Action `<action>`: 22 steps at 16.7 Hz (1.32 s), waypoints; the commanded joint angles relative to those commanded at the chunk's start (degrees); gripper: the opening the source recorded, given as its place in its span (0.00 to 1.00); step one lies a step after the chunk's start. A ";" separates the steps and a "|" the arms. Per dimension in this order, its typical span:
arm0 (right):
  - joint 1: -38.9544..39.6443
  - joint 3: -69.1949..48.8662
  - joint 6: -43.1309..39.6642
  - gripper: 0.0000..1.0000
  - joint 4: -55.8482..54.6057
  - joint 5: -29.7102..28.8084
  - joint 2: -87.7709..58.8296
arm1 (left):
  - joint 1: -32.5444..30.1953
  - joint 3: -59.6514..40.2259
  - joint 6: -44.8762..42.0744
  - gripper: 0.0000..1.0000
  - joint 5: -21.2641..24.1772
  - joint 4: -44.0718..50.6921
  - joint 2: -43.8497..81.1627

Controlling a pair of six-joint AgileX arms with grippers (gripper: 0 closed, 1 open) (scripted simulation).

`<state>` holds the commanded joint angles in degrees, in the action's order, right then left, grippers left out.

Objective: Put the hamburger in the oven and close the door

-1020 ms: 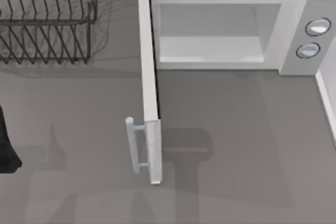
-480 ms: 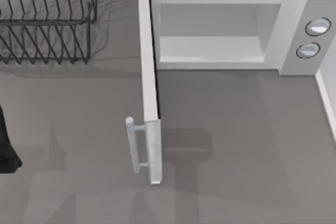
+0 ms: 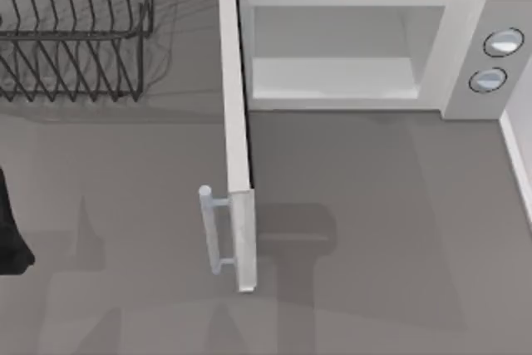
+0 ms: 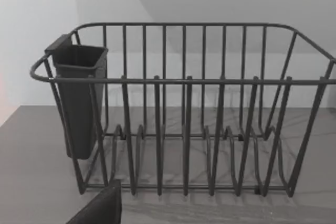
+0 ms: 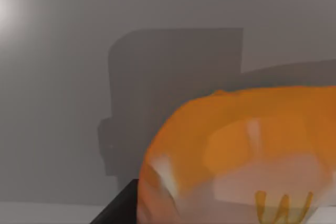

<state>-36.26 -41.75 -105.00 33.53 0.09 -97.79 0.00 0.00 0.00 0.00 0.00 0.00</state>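
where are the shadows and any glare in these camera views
Top view: the open door casts a blocky shadow rightward across the table. Left wrist view: the wire rack throws thin line shadows beneath. Right wrist view: bright glare in one corner, highlights on the hamburger.

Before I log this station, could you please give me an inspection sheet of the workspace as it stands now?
Surface: grey table, bare in front of the oven.
Job's things: oven cavity empty; door swung fully open, bar handle facing the table's left; hamburger close against the right wrist camera.
Clutter: dark wire rack at far left, with a dark cup hung on one end.
Claws: a dark part at the table's left edge; left claw by the rack.
Cables: nothing seen.
Surroundings: pale wall behind the rack.
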 joint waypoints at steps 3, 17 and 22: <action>0.29 -2.84 1.65 0.00 6.22 -1.20 4.35 | 0.00 0.00 0.00 1.00 0.00 0.00 0.00; 0.21 -17.42 1.53 0.00 30.25 -1.21 13.44 | 0.00 0.00 0.00 1.00 0.00 0.00 0.00; 4.22 -18.58 7.34 0.00 25.19 -3.35 10.48 | 0.00 0.00 0.00 1.00 0.00 0.00 0.00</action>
<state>-32.04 -60.33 -97.65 58.72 -3.25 -87.30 0.00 0.00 0.00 0.00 0.00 0.00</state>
